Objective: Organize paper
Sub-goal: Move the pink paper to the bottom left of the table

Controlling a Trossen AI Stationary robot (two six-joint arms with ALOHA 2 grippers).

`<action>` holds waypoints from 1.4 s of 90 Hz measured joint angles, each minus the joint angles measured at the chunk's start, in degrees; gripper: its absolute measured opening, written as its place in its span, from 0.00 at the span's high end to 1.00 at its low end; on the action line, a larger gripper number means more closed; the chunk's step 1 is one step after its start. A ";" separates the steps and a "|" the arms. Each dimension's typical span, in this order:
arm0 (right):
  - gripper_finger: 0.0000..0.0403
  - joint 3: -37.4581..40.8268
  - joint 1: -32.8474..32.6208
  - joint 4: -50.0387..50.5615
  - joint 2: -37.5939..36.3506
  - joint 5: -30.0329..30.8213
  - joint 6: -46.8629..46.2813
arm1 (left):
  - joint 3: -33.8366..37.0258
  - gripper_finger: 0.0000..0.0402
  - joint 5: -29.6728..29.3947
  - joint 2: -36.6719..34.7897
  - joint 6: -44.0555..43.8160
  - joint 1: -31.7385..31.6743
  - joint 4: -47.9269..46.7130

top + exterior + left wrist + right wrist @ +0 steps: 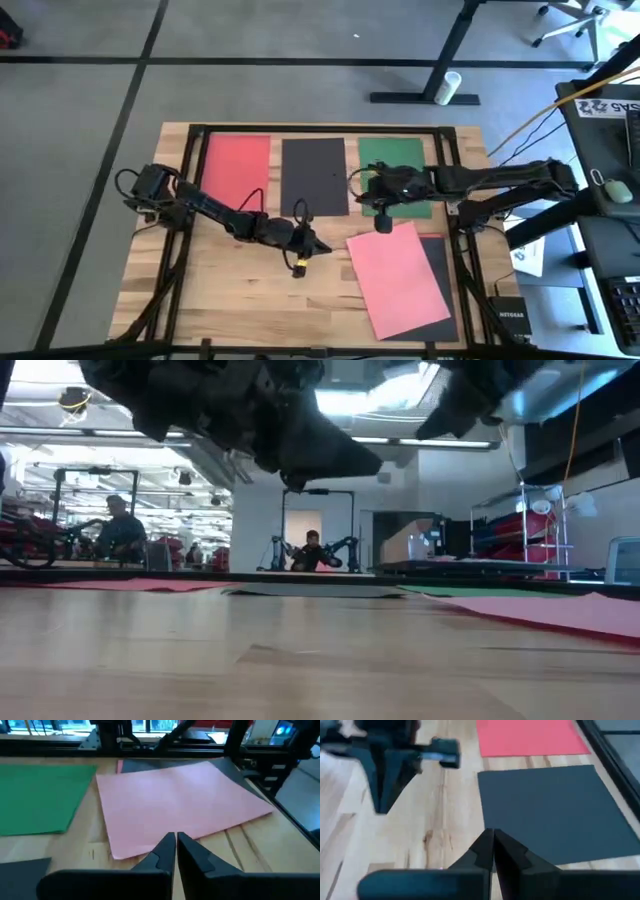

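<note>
Along the table's far side lie a red sheet [237,166], a black sheet [315,176] and a green sheet [396,165], flat and side by side. At the near right a pink sheet [398,278] lies askew on another black sheet [438,265], with a red edge [430,236] showing beneath. My left gripper [322,247] is shut and hovers just left of the pink sheet's [175,800] corner. My right gripper [353,187] is shut and hovers over the right edge of the far black sheet [550,810].
A black rail frame [200,128] runs round the far table edge. A white tag [530,256] and a dark box [510,320] lie off the table's right side. Bare wood [240,290] spans the near left. People sit in the room beyond [312,550].
</note>
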State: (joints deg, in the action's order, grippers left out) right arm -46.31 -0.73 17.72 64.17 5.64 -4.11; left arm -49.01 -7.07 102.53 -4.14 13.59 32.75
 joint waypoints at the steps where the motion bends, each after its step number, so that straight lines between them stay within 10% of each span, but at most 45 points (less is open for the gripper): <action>1: 1.00 0.82 0.00 -0.97 -0.45 0.40 -0.23 | -0.38 1.00 0.01 0.27 0.02 -0.03 -0.33; 41: 1.00 12.37 0.02 -9.17 -6.32 21.78 -7.49 | -21.31 1.00 0.01 16.02 6.09 -0.52 -17.90; 126: 1.00 12.33 0.02 -2.14 -20.97 25.31 -4.91 | -27.88 1.00 -2.58 23.73 9.77 -2.69 -28.53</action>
State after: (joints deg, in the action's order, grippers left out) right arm -33.98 -0.71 15.58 43.20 30.95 -9.02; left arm -76.88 -9.65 126.27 5.63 10.90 4.22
